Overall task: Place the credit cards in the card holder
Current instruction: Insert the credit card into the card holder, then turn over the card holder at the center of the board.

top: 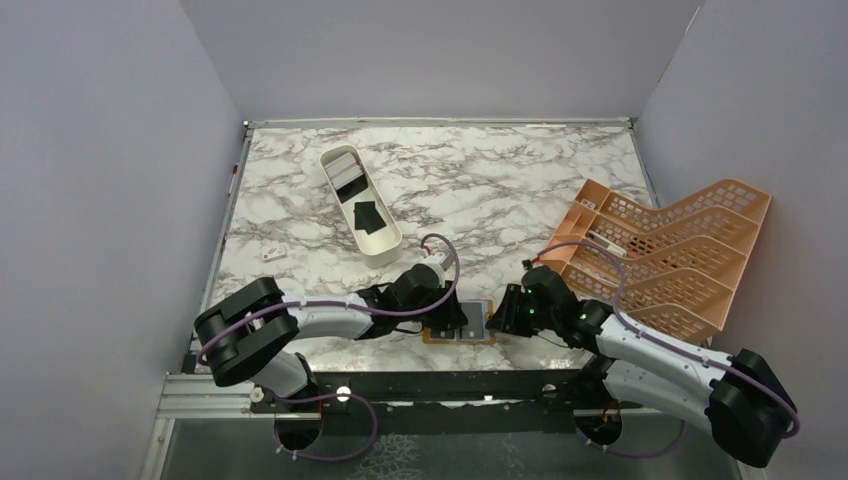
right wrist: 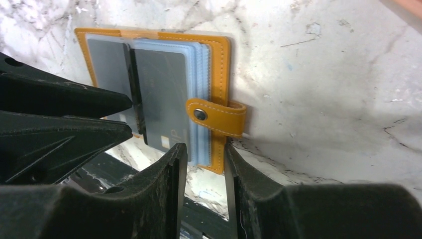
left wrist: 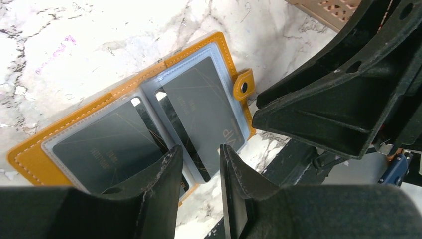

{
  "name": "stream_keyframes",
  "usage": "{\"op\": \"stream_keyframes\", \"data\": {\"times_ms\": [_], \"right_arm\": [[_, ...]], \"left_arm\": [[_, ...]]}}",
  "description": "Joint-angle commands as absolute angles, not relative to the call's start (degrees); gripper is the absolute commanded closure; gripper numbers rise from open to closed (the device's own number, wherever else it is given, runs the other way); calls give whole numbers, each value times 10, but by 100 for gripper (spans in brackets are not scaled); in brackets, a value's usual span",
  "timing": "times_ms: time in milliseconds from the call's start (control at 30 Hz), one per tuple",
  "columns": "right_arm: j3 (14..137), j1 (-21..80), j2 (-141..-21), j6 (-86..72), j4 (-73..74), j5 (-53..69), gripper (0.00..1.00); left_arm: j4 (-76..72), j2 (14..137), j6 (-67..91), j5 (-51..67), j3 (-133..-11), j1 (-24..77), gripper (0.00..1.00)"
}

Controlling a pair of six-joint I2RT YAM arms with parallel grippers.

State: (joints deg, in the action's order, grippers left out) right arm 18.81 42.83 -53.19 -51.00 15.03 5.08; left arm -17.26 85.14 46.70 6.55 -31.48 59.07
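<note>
Left hand (top: pixel 447 318) and right hand (top: pixel 503 316) crowd the holder (top: pixel 470 325) from either side, seen from above. It lies open at the very near edge of the tabletop (top: pixel 480 190). More cards (top: pixel 368 217) wait in the tray (top: pixel 388 250), well beyond the holder. My worry here is that one sideways nudge could slide the holder off that edge. The two hands are also close enough over it to knock each other.

From the left wrist, the left hand's fingers stand a little apart with nothing pinched between them, over the holder's near side. Each panel shows a dark card (left wrist: pixel 204 94) behind clear plastic. A black stripe on each card (left wrist: pixel 176 132) runs by the holder's spine, and both cards lie flat in their sleeves. Pushed crooked, I'd expect another card to snag on the sleeve mouth, buckle the plastic or drag the holder along.

From the right wrist, the right hand's fingers are apart too, tips right at the holder's near edge below the strap (right wrist: pixel 216 117). Whether they touch it I can't tell. The stacked sleeves (right wrist: pixel 199 74) look loose, so a lifted page could flop over the open slot, and the strap could catch a finger.
</note>
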Motion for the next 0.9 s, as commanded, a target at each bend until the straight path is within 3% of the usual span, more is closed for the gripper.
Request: {"op": "stream_keyframes", "data": {"times_ms": [0,67,300,400,867], "right_arm": [[195,432,-516,-520,119,90,61],[191,432,-513,-524,100,107,60],[180,432,-532,-534,55,123,56],[177,432,-553,-538,39,127,55],[169,432,-609,-539,-7,127,55]], "left_arm": [[-127,810,465,34,-326,593,63],[-105,798,461,21,-329,592,66],[-115,799,461,21,-317,587,92],[-138,816,463,39,-314,581,98],[-179,854,470,76,-304,569,100]]}}
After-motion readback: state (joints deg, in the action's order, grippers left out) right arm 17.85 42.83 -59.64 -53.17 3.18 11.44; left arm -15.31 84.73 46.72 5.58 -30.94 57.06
